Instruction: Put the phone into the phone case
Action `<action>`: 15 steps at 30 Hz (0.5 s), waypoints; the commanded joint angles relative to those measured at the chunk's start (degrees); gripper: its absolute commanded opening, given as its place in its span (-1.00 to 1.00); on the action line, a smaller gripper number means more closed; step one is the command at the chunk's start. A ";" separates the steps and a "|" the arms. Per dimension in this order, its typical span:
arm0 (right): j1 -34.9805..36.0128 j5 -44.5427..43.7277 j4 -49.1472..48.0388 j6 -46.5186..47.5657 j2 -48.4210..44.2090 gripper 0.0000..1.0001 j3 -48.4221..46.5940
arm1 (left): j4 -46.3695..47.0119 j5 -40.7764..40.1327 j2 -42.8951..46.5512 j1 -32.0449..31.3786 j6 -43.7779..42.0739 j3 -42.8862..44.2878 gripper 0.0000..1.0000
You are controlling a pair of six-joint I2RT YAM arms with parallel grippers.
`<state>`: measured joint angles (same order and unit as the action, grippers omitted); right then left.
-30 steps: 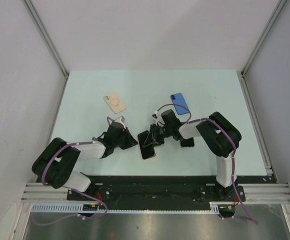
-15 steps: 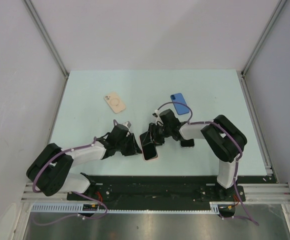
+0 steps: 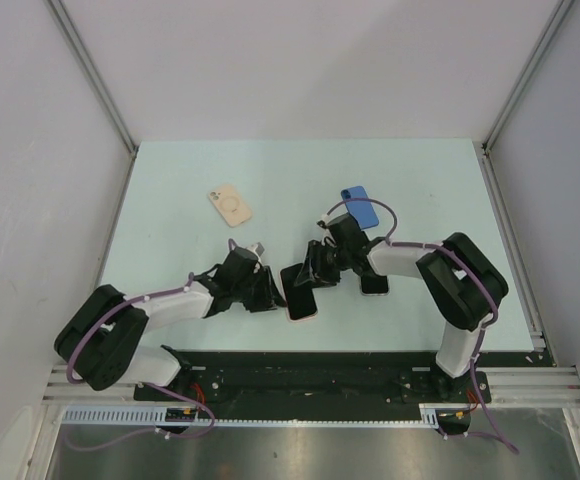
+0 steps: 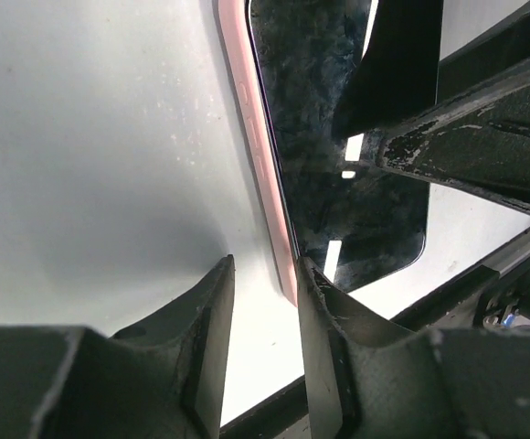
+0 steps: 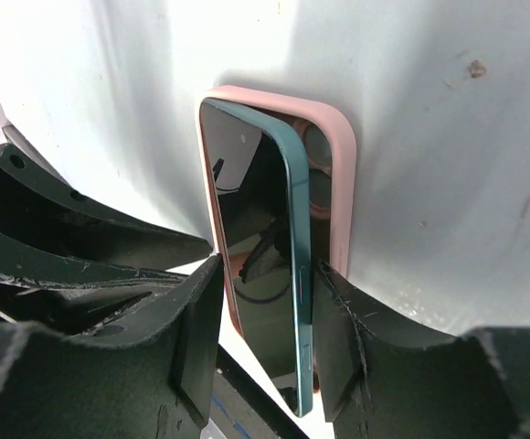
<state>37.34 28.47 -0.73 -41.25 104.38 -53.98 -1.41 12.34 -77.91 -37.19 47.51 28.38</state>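
A dark phone (image 5: 251, 210) with a teal edge lies tilted in a pink phone case (image 5: 340, 183), its right edge raised above the case wall. My right gripper (image 5: 268, 265) is partly open across the phone's width, one finger against the teal edge. In the top view the phone (image 3: 298, 285) and case (image 3: 304, 316) lie near the table's front middle, with the right gripper (image 3: 315, 272) over them. My left gripper (image 4: 260, 283) is narrowly open and empty, its right finger (image 4: 315, 302) at the pink case's (image 4: 256, 155) long edge beside the phone's glass (image 4: 329, 119). It also shows in the top view (image 3: 268, 296).
A beige case with a ring (image 3: 230, 205) lies at the back left. A blue phone-shaped item (image 3: 360, 207) lies behind the right arm. Another small white-edged device (image 3: 375, 285) lies under the right forearm. The table's front edge and black rail (image 3: 320, 360) are close by.
My left gripper has opened slightly beside the case's left edge. My right arm has shifted slightly right after letting go of the phone in the case.
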 commanded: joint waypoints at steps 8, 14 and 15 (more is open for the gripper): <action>-3.15 -3.33 8.11 4.95 -5.33 -0.08 -0.78 | 0.97 -0.12 -4.18 -0.08 -2.86 7.12 -0.11; -3.42 -3.94 9.96 6.19 -5.68 -0.31 -0.78 | 1.15 0.76 -6.90 0.89 -3.56 9.06 -0.03; -3.42 -4.38 9.87 6.36 -5.85 -0.35 -0.69 | 1.15 1.19 -7.69 1.06 -3.65 9.32 -0.04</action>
<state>34.02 25.96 7.35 -36.86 100.88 -53.98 -1.39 12.67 -83.77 -36.80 45.41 35.18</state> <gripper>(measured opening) 0.361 0.482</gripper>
